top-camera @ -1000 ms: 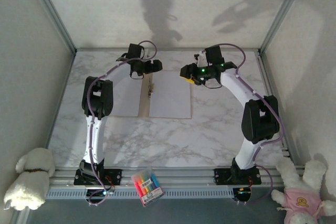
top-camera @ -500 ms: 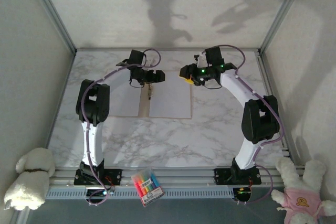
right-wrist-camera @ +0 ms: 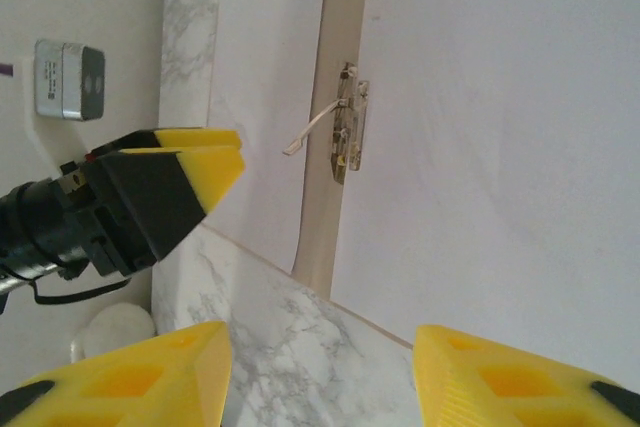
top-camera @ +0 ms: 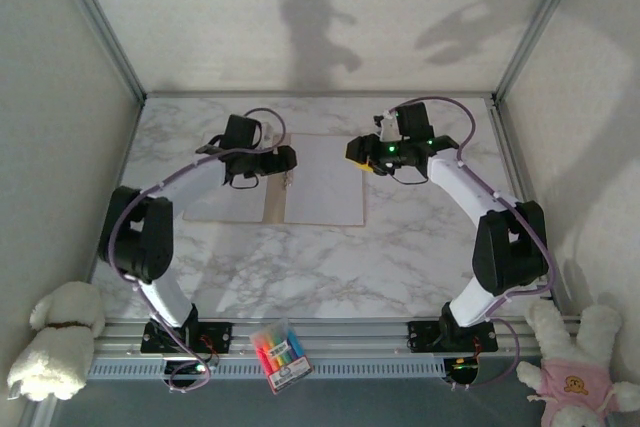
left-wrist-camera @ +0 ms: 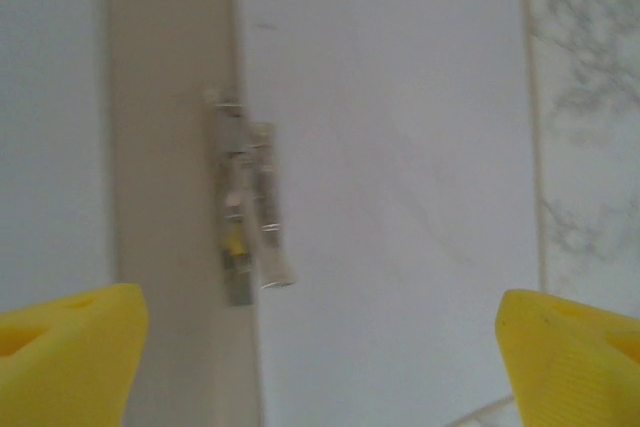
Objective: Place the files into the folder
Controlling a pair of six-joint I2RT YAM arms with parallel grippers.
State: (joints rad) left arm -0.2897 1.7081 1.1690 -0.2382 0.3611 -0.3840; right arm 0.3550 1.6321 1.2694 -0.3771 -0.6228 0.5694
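Note:
The tan folder (top-camera: 272,202) lies open and flat at the back middle of the marble table, with a metal clip (top-camera: 288,175) by its crease. White files lie on both leaves: one sheet on the right (top-camera: 325,187), one on the left (top-camera: 225,202). My left gripper (top-camera: 284,161) hovers over the crease, open wide, its yellow fingertips (left-wrist-camera: 60,347) straddling the clip (left-wrist-camera: 245,207) and the right sheet (left-wrist-camera: 390,147). My right gripper (top-camera: 358,155) is at the folder's right edge, open and holding nothing. Its wrist view looks across the sheet (right-wrist-camera: 500,97) to the crease (right-wrist-camera: 335,177) and the left gripper (right-wrist-camera: 190,162).
A pack of coloured highlighters (top-camera: 280,355) lies on the rail at the near edge between the arm bases. Plush toys sit at the near left (top-camera: 55,337) and near right (top-camera: 580,362) corners. Walls and metal posts close in the table.
The left arm has folded down and out to the left, bringing its gripper nearer and higher over the crease. The right gripper has drifted slightly nearer. Folder and sheets lie as before.

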